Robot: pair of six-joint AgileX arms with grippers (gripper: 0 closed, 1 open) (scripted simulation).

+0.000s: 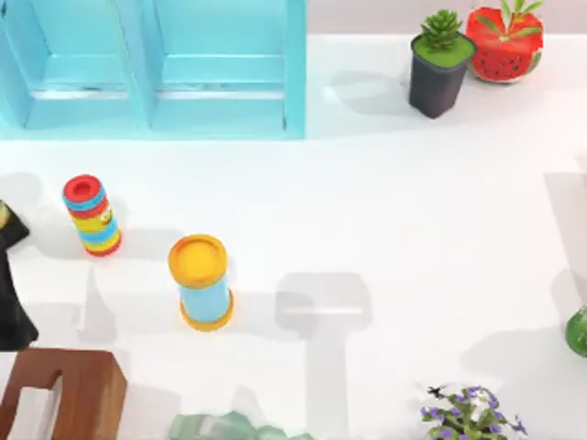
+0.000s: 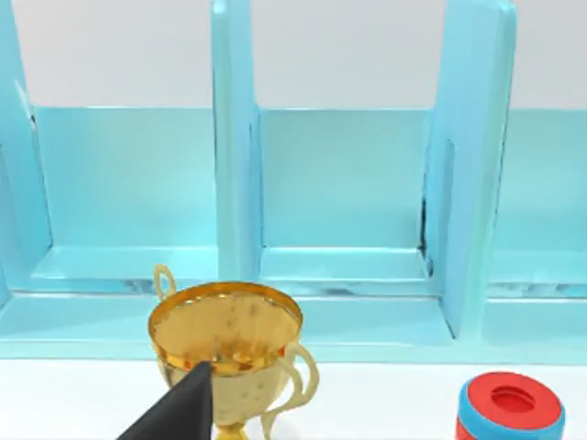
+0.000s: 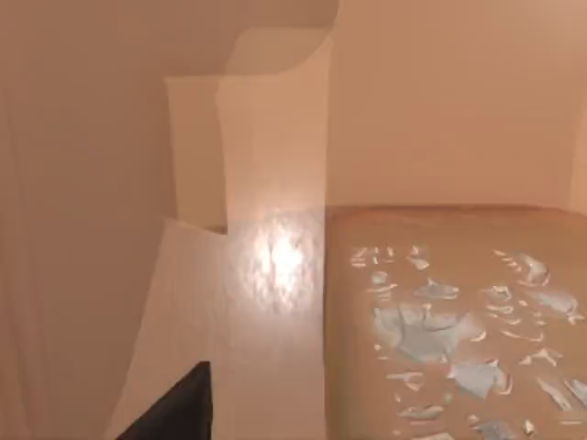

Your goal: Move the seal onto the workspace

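The right claw (image 3: 174, 408) shows as a dark wedge close against the seal (image 3: 440, 330), a tan-brown stone-like block whose broad face carries pale bluish flecks. I cannot tell whether this claw is apart, together or clamped on the block, nor where over the surface the block sits. The left claw (image 2: 174, 412) is at the 9 o'clock edge of the plain white surface (image 1: 385, 202), just in front of a shiny gold two-handled trophy cup (image 2: 229, 339); its state I cannot tell either. Behind the cup stands the light-blue shelf unit (image 1: 165, 82), at 11 o'clock. A red-topped stack of striped rings (image 1: 92, 215) stands near 9 o'clock, and a blue cylinder with a yellow cap (image 1: 200, 281) stands upright towards 8 o'clock, apart from the rings. A dark brown wooden piece (image 1: 78, 390) sits at 7 o'clock, and a succulent in a dark pot (image 1: 438, 69) at 1 o'clock.
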